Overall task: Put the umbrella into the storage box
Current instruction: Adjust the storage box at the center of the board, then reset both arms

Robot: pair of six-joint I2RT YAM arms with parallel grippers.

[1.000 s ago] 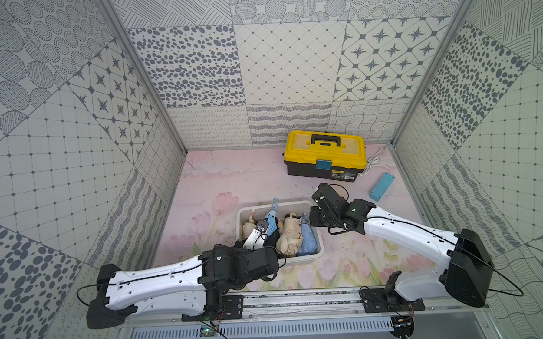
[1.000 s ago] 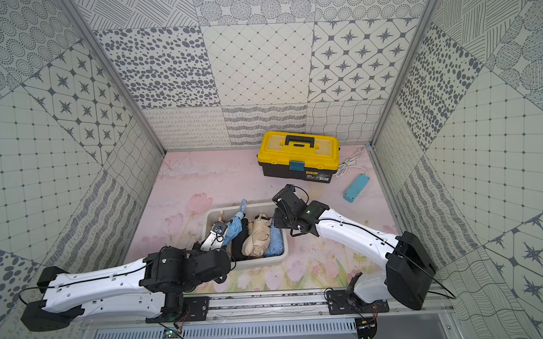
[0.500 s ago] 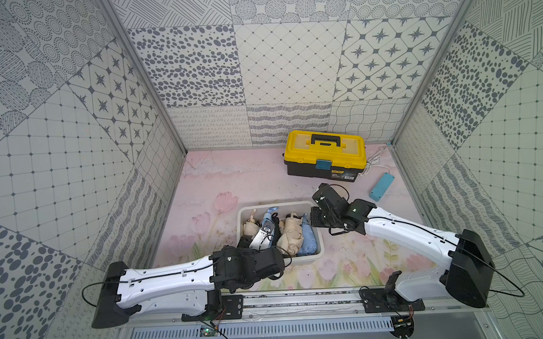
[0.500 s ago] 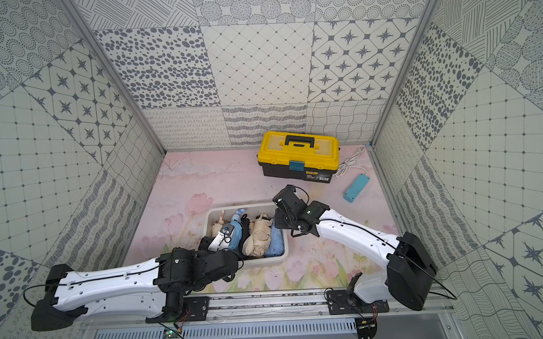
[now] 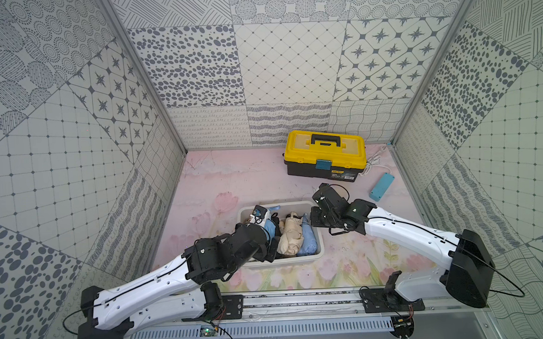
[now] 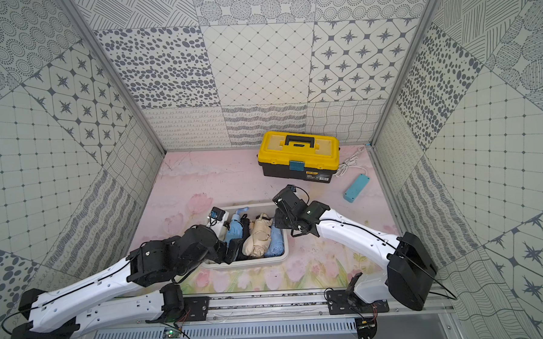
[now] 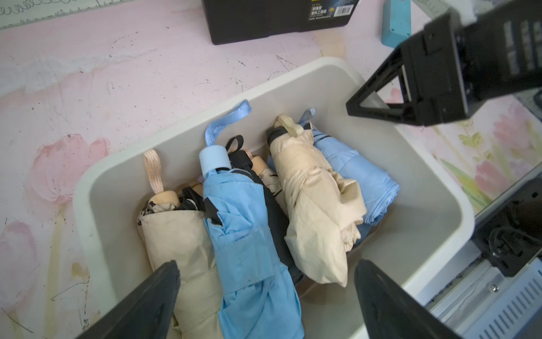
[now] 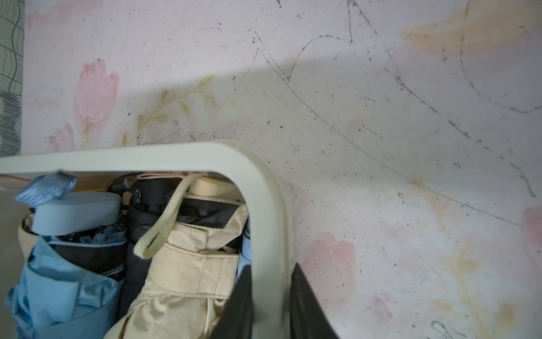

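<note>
— Which step are we at?
— The release, we judge. The light blue folded fabric umbrella [image 7: 240,234] lies inside the white rounded plastic storage box [image 7: 96,187], its long axis running from near wall to far wall, handle toward the far wall. Our left gripper [image 7: 267,264] gapes wide above it, empty.
— And our right gripper [image 8: 272,308]?
— It straddles the box's right rim. Whether it pinches, we cannot tell. Next, both should lift straight clear.

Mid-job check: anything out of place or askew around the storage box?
Nothing spilled or damaged. One blue umbrella lies on top of the other umbrellas inside the storage box, its strap sticking up near the rim. The right tool straddles the box's wall, one finger each side; the left tool is open over the pile.
</note>
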